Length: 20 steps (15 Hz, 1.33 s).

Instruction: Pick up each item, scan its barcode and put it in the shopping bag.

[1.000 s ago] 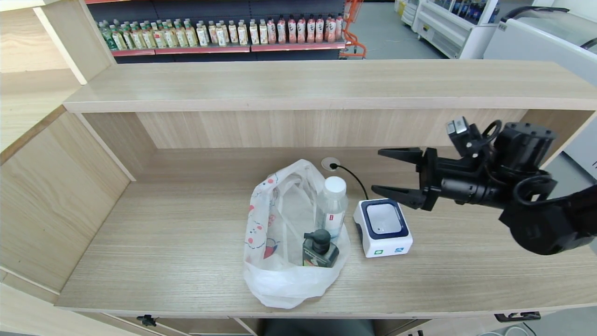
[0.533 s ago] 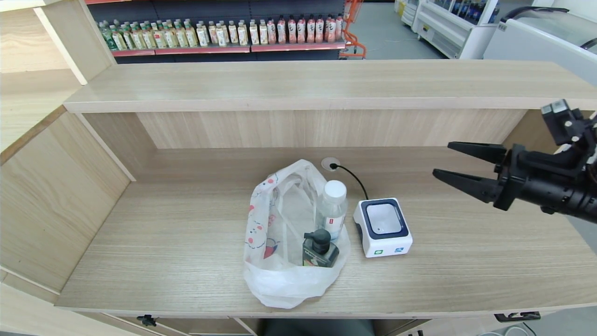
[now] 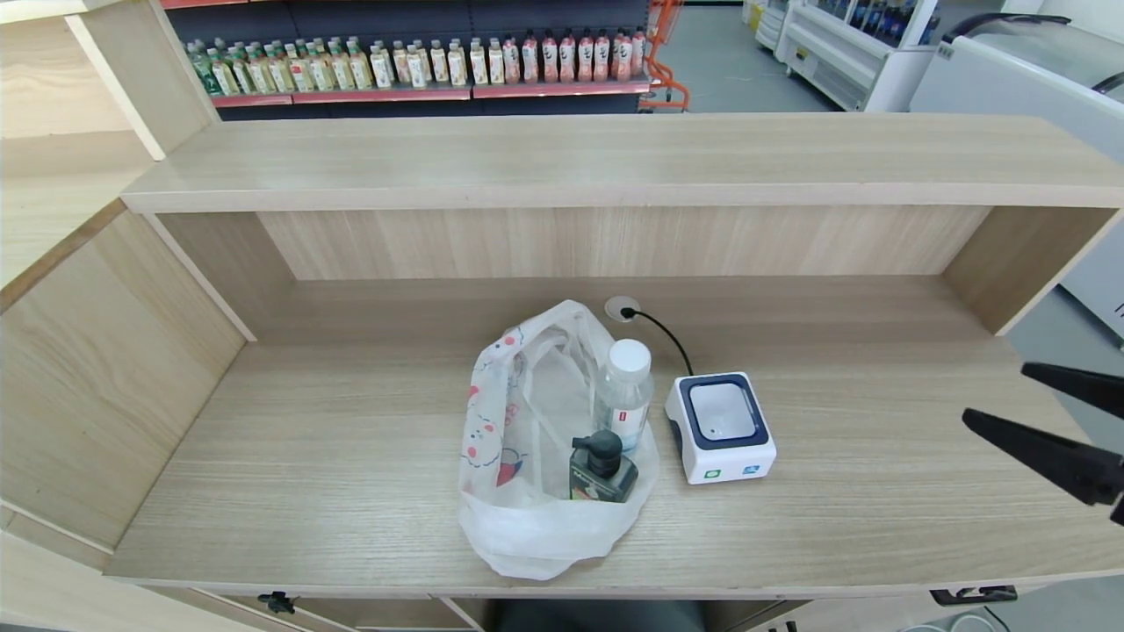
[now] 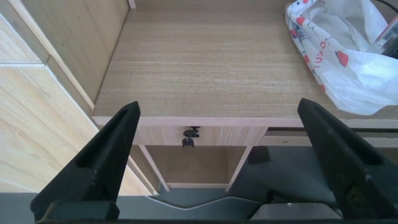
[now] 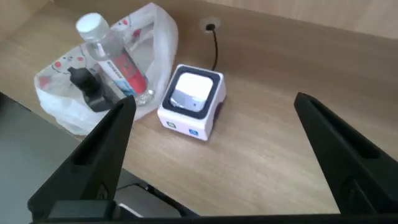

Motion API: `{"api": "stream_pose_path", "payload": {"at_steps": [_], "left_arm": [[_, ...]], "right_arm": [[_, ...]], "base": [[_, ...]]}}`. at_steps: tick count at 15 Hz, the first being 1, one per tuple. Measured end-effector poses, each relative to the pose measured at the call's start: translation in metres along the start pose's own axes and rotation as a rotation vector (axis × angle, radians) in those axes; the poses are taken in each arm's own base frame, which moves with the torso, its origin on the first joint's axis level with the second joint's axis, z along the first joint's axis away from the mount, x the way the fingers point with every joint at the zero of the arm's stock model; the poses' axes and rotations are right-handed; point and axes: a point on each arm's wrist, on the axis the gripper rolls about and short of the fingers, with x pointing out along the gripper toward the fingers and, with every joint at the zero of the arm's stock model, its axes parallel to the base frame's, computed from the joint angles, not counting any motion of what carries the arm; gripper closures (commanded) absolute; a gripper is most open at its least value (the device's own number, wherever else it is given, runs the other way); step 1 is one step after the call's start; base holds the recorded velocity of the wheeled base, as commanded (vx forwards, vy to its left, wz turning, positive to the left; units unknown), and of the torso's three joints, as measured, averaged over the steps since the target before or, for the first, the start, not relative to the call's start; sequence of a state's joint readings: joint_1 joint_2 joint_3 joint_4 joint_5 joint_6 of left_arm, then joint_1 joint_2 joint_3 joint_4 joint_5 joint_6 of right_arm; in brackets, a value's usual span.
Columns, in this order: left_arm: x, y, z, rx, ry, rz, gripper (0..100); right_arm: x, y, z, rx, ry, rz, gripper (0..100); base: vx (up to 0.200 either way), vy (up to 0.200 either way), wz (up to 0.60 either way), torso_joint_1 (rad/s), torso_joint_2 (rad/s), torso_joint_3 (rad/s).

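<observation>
A white plastic shopping bag (image 3: 527, 439) (image 5: 68, 93) (image 4: 345, 56) lies open on the wooden counter (image 3: 351, 456). Inside it stand a clear water bottle with a white cap (image 3: 628, 386) (image 5: 112, 53) and a dark green bottle with a black pump (image 3: 601, 470) (image 5: 90, 90). Right of the bag sits the white barcode scanner (image 3: 720, 426) (image 5: 189, 99), its cable running to a hole at the back. My right gripper (image 3: 1032, 399) (image 5: 217, 149) is open and empty at the counter's far right edge. My left gripper (image 4: 217, 155) is open and empty, in front of the counter's front left edge.
A raised wooden ledge (image 3: 615, 158) runs along the back of the counter, with side walls at left and right. A drawer lock (image 4: 188, 135) sits under the front edge. Store shelves of bottles (image 3: 421, 61) stand far behind.
My right gripper has drawn back to the right, away from above the scanner to the counter's right edge, staying open and empty. Bag, bottles and scanner have not moved.
</observation>
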State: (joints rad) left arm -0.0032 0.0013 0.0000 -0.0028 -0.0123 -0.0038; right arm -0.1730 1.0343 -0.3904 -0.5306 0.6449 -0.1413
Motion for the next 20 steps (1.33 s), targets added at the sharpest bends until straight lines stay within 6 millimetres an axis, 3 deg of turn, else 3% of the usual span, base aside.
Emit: {"api": "stream_pose_path", "payload": {"at_steps": [6, 10, 15, 20], "left_arm": [[0.0, 0.0, 0.0, 0.0, 0.0, 0.0, 0], [0.0, 0.0, 0.0, 0.0, 0.0, 0.0, 0], [0.0, 0.0, 0.0, 0.0, 0.0, 0.0, 0], [0.0, 0.0, 0.0, 0.0, 0.0, 0.0, 0]], "right_arm": [[-0.06, 0.045, -0.032, 0.026, 0.068, -0.195, 0], [-0.092, 0.073, -0.068, 0.013, 0.056, -0.273, 0], [-0.108, 0.088, -0.108, -0.008, 0.005, -0.324, 0], [-0.109, 0.091, -0.124, -0.002, -0.001, -0.322, 0]], "base": [[0.0, 0.0, 0.0, 0.0, 0.0, 0.0], [0.0, 0.0, 0.0, 0.0, 0.0, 0.0], [0.0, 0.0, 0.0, 0.0, 0.0, 0.0], [0.0, 0.0, 0.0, 0.0, 0.0, 0.0]]}}
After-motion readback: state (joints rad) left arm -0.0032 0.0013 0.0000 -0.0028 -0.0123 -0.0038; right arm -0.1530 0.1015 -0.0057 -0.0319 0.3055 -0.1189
